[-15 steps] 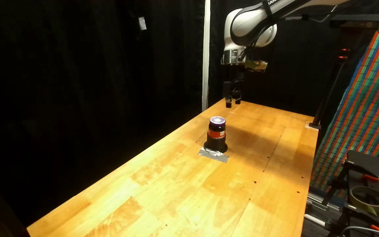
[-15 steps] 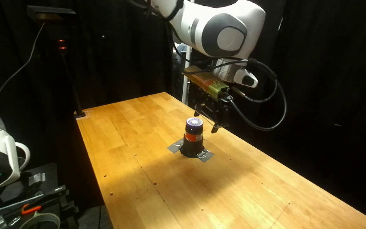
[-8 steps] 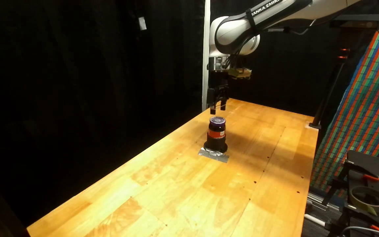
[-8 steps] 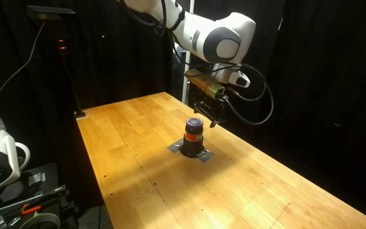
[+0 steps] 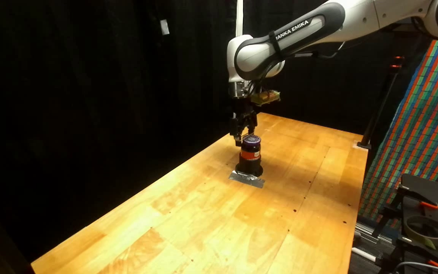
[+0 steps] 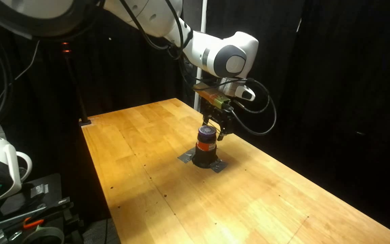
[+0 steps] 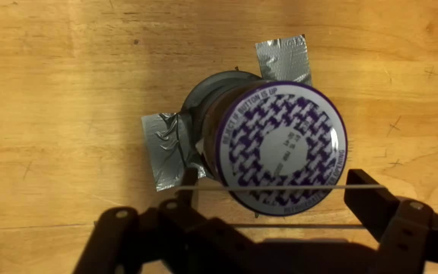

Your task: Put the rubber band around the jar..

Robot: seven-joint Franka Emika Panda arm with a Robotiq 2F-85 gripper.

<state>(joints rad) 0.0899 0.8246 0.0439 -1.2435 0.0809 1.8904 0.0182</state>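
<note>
Stretching a thin tan rubber band (image 7: 280, 187) between the spread fingers of a black two-fingered claw (image 7: 273, 183) at a short, dark cylindrical jar (image 6: 206, 146)

The jar stands upright in a round black flanged base (image 6: 204, 158) on the pale wooden tabletop (image 5: 203, 213). Its lid (image 7: 283, 150) is white with a purple rim and a purple woven pattern; lettering along the border reads in part "REJECT IF BUTTON IS UP". An orange-red label (image 5: 250, 155) shows on the side. Two strips of silver duct tape (image 7: 285, 59) run from the base onto the tabletop.

Claw condition: fingers well apart, pointing down, just beside the jar in both exterior views. The rubber band runs between them as two strands. In the wrist view, one strand crosses in front of the lid, off its centre, and the other passes outside the purple rim. Whether the band or either finger touches the jar cannot be told.

A white-and-grey robot arm (image 5: 318, 28) reaches over the tabletop, with an amber-and-green wrapped box (image 6: 213, 97) mounted above the claw. A black curtain (image 6: 333, 84) backs the work area. In an exterior view, a multicoloured checked sheet (image 5: 409, 144) shows beyond the tabletop's edge, and a ring-shaped roll of pale tape (image 5: 418, 240) lies on a black stand (image 5: 426, 185).
</note>
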